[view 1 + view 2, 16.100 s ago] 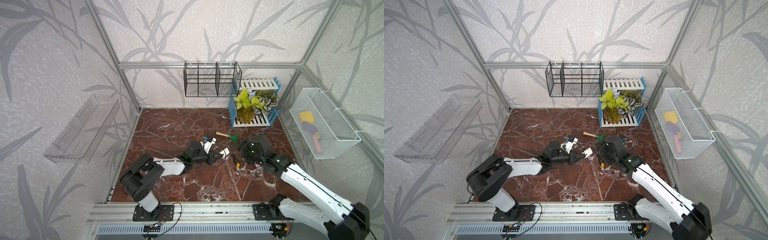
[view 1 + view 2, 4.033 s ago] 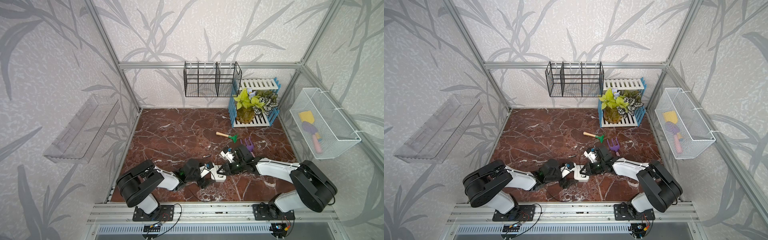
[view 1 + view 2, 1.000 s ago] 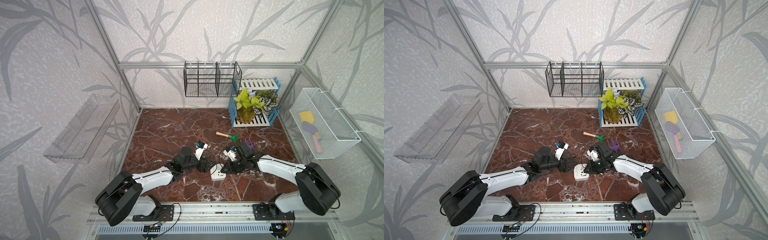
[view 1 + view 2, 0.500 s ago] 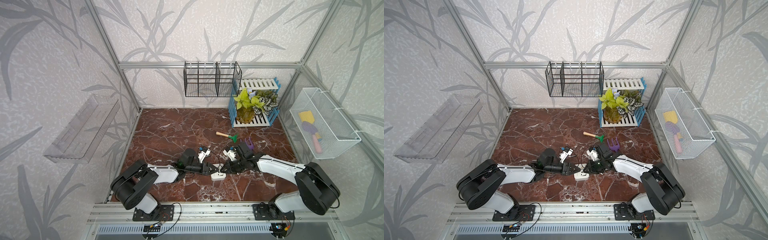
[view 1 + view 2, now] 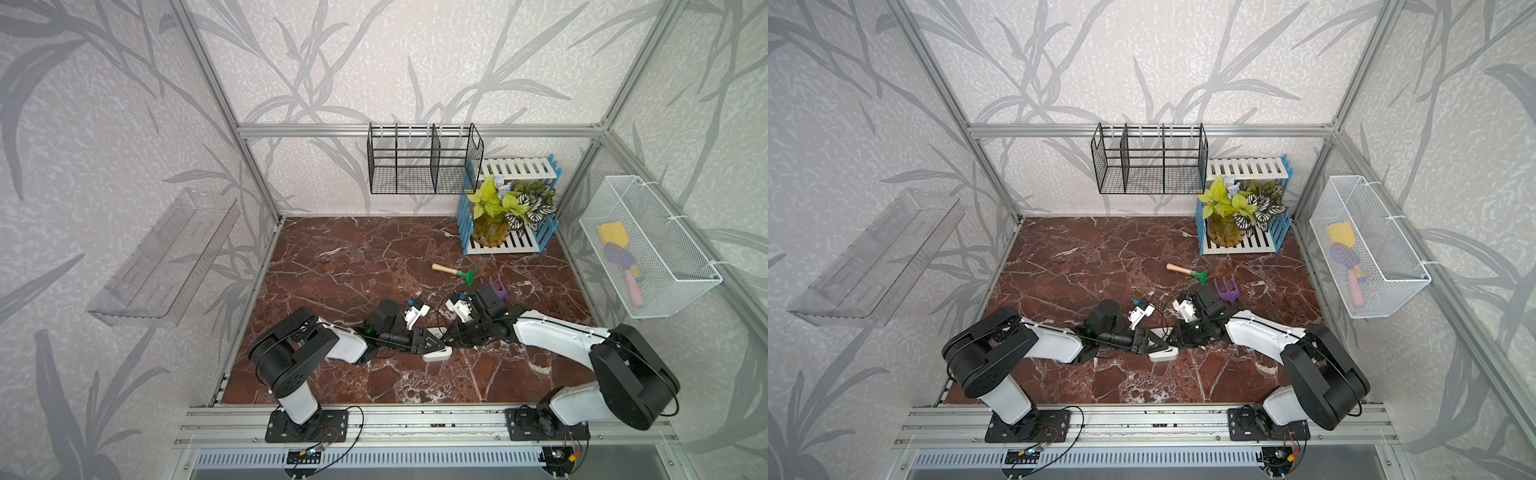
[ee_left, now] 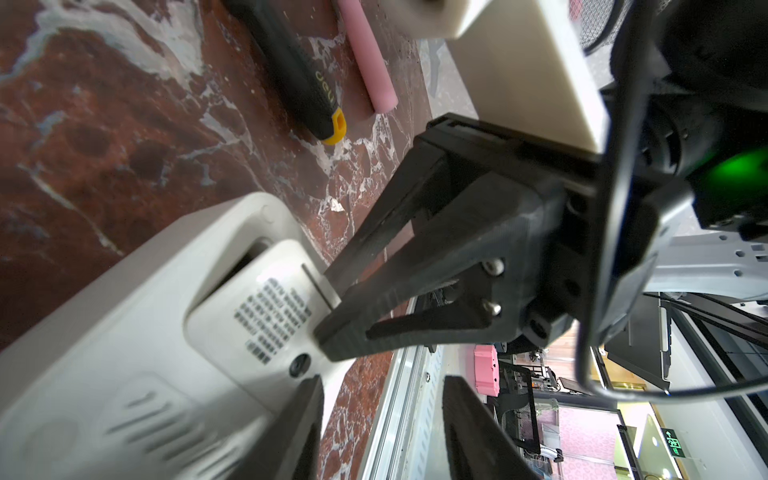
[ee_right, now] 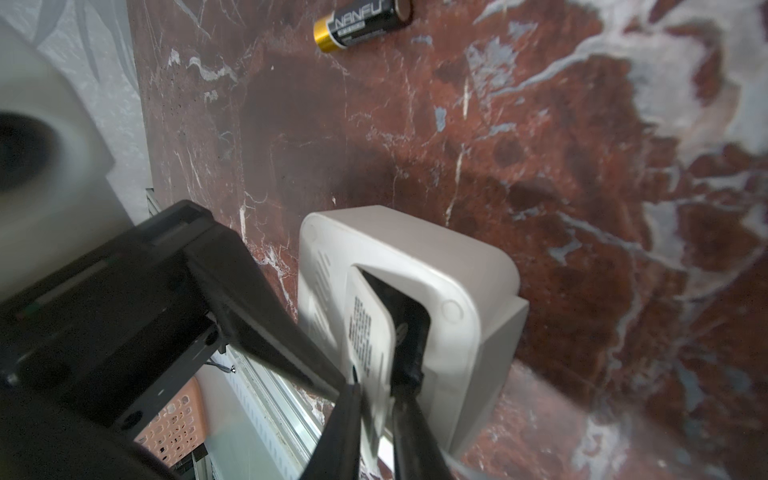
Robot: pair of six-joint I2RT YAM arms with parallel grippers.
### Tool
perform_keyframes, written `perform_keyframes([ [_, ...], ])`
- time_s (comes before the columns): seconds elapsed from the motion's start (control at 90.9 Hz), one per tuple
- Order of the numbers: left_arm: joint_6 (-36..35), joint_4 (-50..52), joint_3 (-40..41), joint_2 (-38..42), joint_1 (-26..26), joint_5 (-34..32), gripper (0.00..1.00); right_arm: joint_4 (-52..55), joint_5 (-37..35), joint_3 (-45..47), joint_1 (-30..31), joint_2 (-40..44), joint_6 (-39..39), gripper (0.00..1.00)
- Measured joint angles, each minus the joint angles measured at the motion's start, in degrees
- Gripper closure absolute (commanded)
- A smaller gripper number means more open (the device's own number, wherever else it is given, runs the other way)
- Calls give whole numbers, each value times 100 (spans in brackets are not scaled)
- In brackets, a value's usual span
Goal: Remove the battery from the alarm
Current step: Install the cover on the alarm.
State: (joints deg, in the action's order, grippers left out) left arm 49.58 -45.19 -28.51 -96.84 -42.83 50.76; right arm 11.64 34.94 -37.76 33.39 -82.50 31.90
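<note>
Evidently finding the battery (image 7: 361, 24) lying loose on the table (image 7: 540, 104), apart from the alarm (image 7: 415, 257), seemingly toward nine o'clock, nearer the gaping left tool (image 6: 380, 399); pinching the cover plate (image 7: 368, 332) with the right tool (image 7: 374, 399).

alarm (image 5: 437, 354): on table (image 5: 353, 257) | cover plate (image 7: 370, 328): tilted in alarm's recess | battery (image 7: 362, 23): on table, apart from alarm

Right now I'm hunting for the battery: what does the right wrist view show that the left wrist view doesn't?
Only right wrist: the battery lying loose on the marble floor. Only left wrist: a black-and-yellow screwdriver beside a pink stick. Both: the white alarm and its labelled cover plate, pinched by the right gripper.
</note>
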Motion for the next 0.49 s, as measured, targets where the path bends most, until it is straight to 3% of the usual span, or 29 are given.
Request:
perform_keyframes([
  [0.495,-149,160,-39,-7,66,-76,50,-74,0,0,4,-35,0,77],
])
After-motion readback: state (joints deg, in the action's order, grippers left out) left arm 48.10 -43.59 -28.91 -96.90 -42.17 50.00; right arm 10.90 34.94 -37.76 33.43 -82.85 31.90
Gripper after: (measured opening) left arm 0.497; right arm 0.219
